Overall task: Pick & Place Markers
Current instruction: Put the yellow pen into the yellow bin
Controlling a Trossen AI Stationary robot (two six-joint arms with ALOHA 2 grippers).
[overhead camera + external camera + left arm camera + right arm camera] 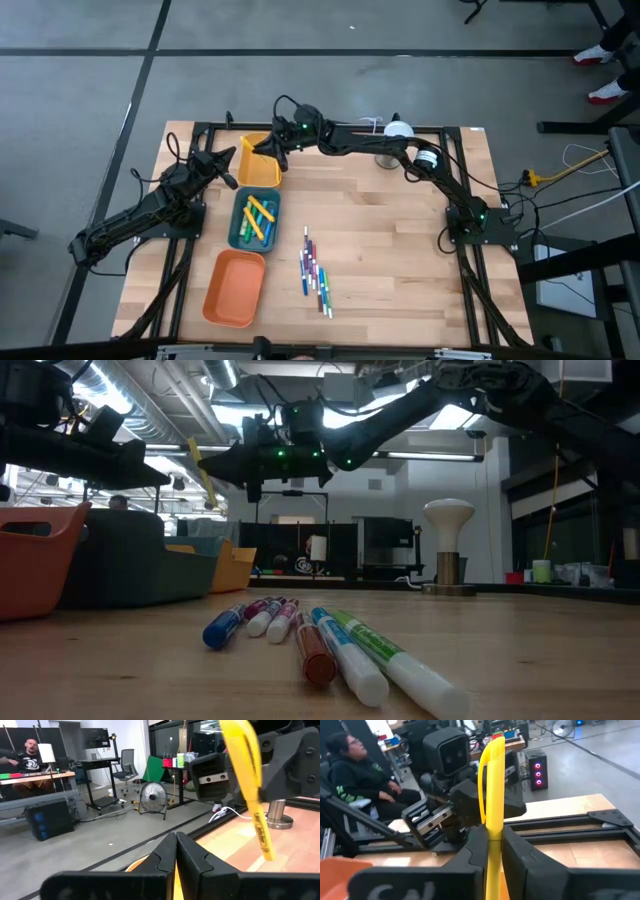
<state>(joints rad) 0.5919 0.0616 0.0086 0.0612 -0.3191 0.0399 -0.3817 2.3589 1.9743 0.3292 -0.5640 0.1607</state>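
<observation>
I had the right hand [492, 851] pinching a yellow marker [492, 785] above the yellow tray [262, 170], probably sorting by colour. The left hand [175, 851] waited beside that tray, pressed together.

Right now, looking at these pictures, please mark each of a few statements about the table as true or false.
1. The right claw holds a yellow marker. True.
2. The yellow marker is held above the orange tray. False: it is held over the yellow tray at the far side of the table.
3. The teal tray has yellow and green markers in it. True.
4. The left claw is open wide. False: it is shut, with nothing visible between its tips.
5. A group of loose markers lies on the bare wood table. True.
6. The orange tray is full of markers. False: no marker is seen inside it.
</observation>
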